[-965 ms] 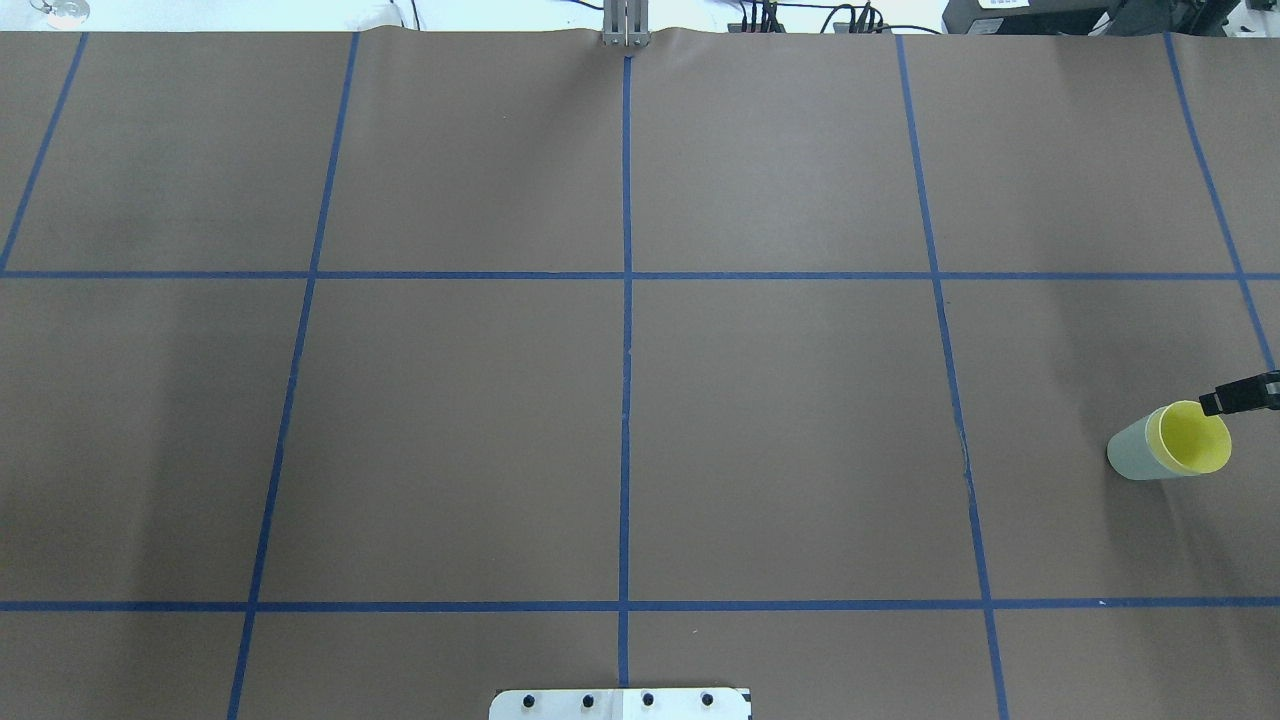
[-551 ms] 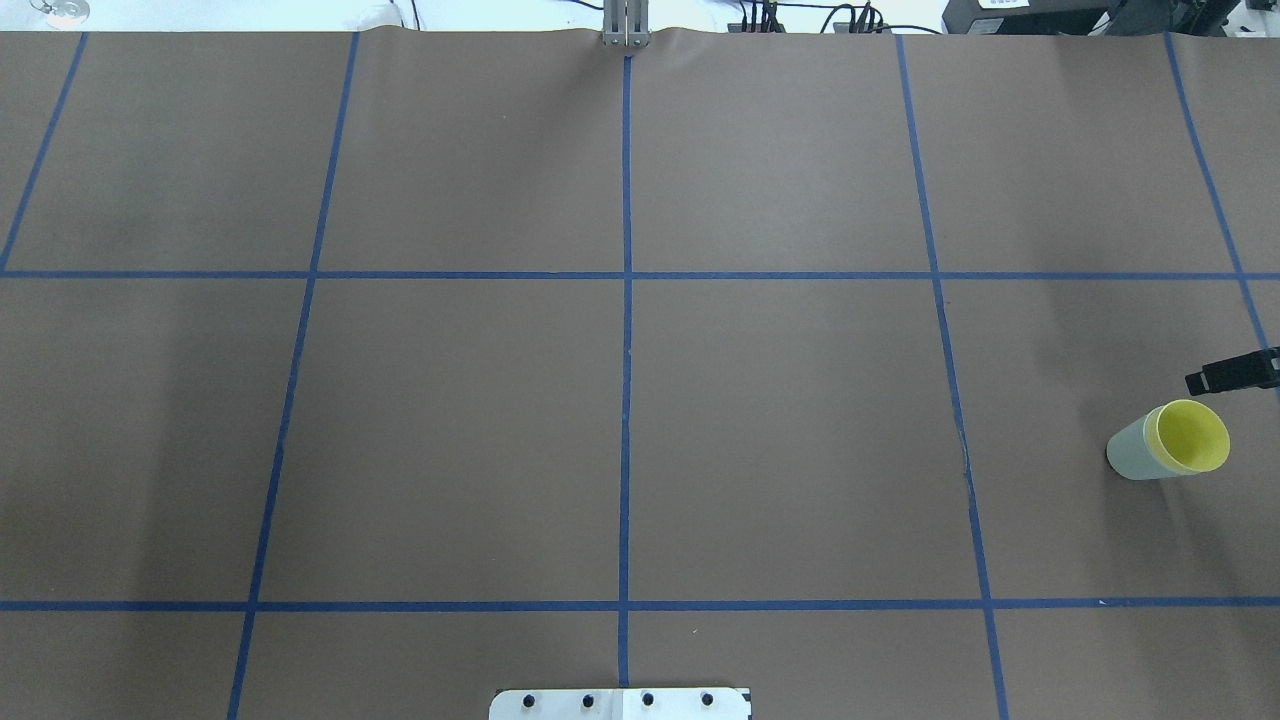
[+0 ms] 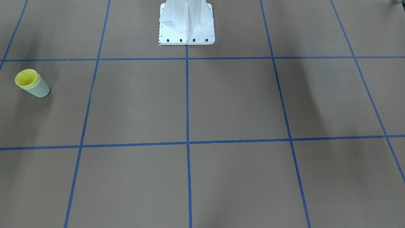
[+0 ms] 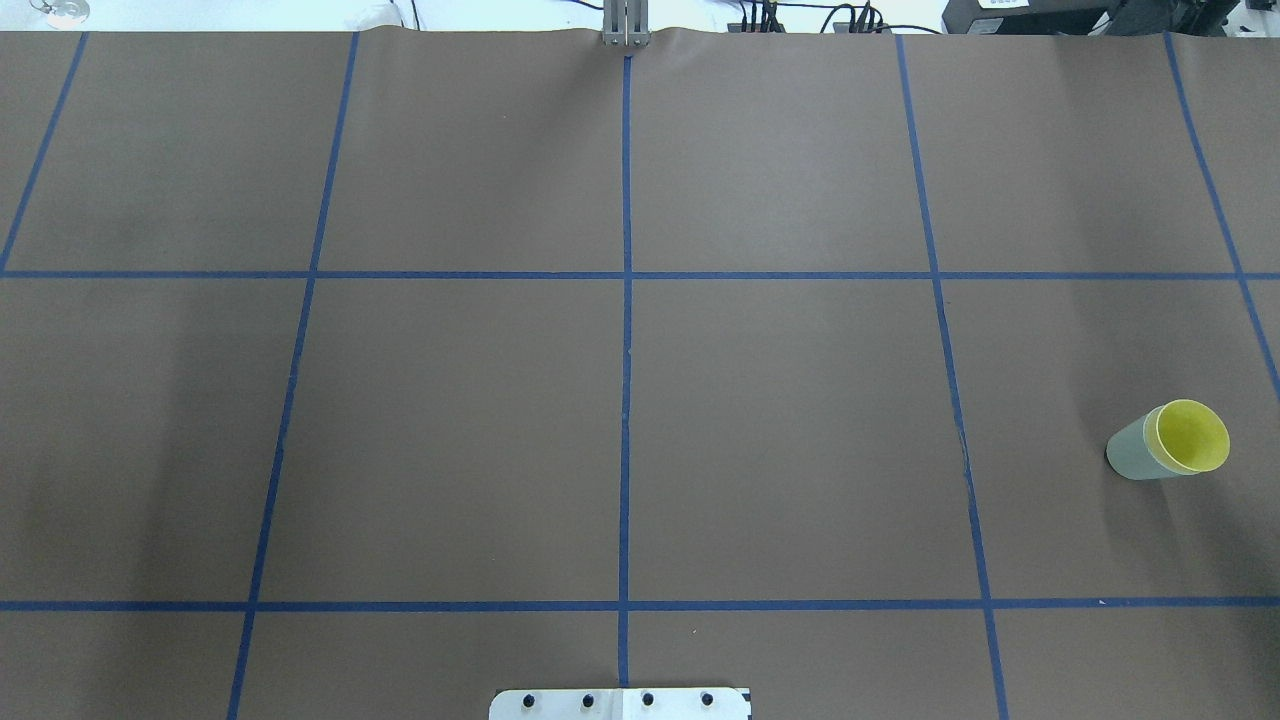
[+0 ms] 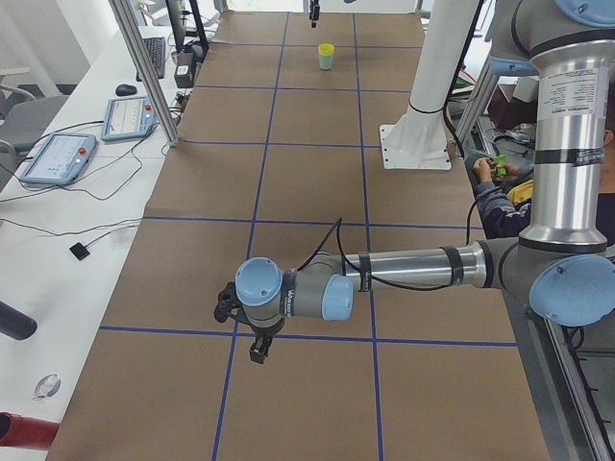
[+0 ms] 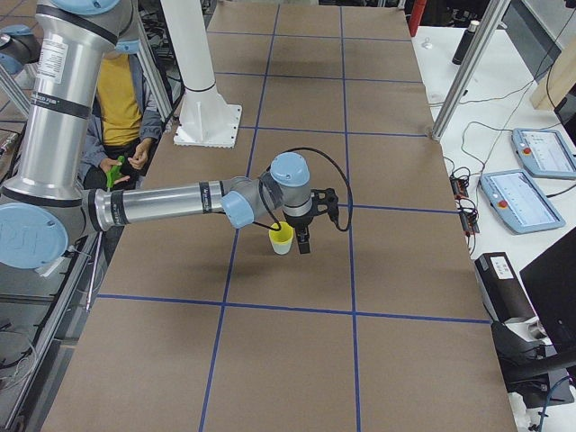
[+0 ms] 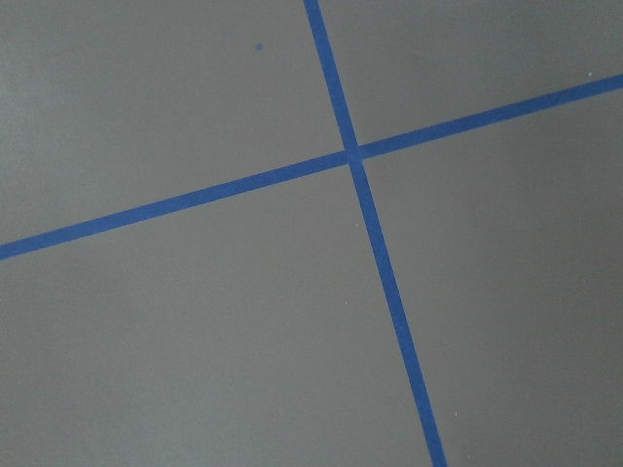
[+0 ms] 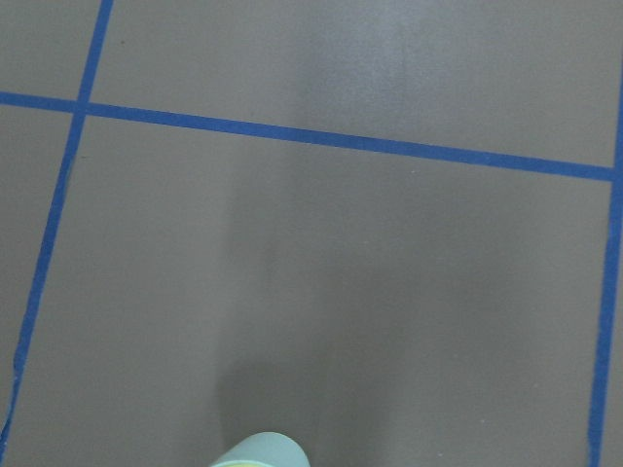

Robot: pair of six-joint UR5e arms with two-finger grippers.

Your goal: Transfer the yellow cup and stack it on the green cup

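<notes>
Yellow cup (image 4: 1192, 437) nested in the green cup (image 4: 1128, 457), by the worktop's (image 4: 780, 420) right edge.
I see the pair standing upright. The right gripper (image 6: 303, 241) hangs just beside them, and the left gripper (image 5: 257, 351) is well apart, near the left end. I cannot tell whether either pincer is spread or pressed together.

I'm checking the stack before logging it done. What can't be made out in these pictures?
- Right gripper: open or shut is unclear; it shows only in the side views, and small.
- Left gripper: likewise, in the exterior left view only.
- Yellow cup: its base and most of its wall are hidden inside the green cup.
- Right wrist view: the bottom edge cuts off most of the cups.
</notes>
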